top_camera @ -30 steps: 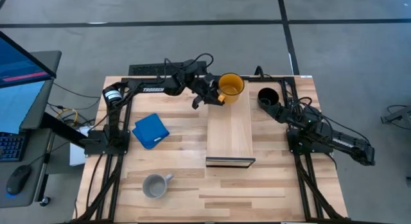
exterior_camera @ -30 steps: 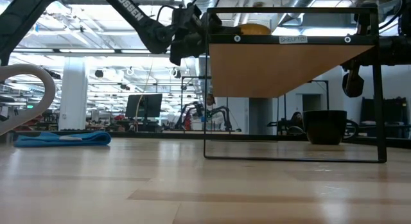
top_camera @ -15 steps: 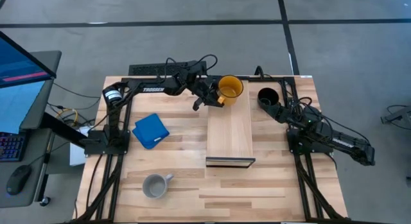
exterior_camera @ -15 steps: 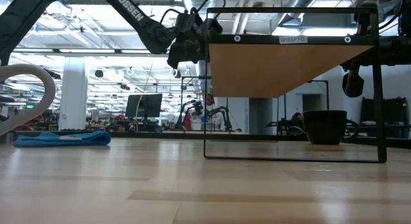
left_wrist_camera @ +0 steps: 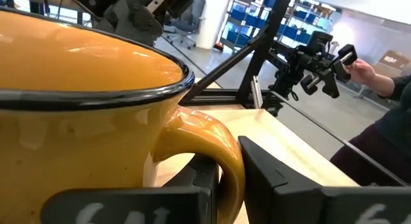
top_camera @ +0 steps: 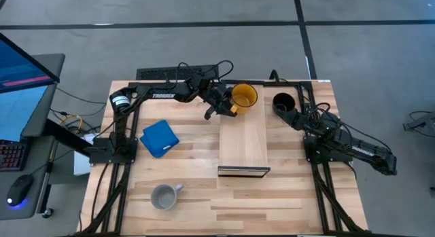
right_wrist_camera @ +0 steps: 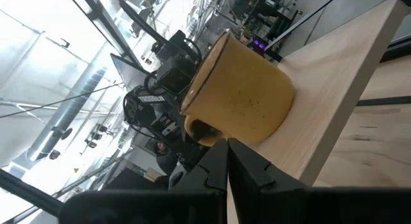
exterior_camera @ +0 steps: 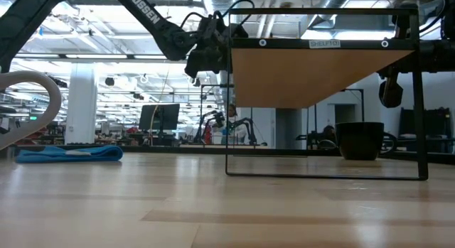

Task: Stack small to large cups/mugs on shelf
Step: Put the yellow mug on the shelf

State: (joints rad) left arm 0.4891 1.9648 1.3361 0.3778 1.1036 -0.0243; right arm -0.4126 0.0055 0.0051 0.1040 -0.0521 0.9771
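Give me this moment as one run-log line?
left gripper: shut on yellow mug handle | mug: over shelf far end | right gripper: shut, waiting
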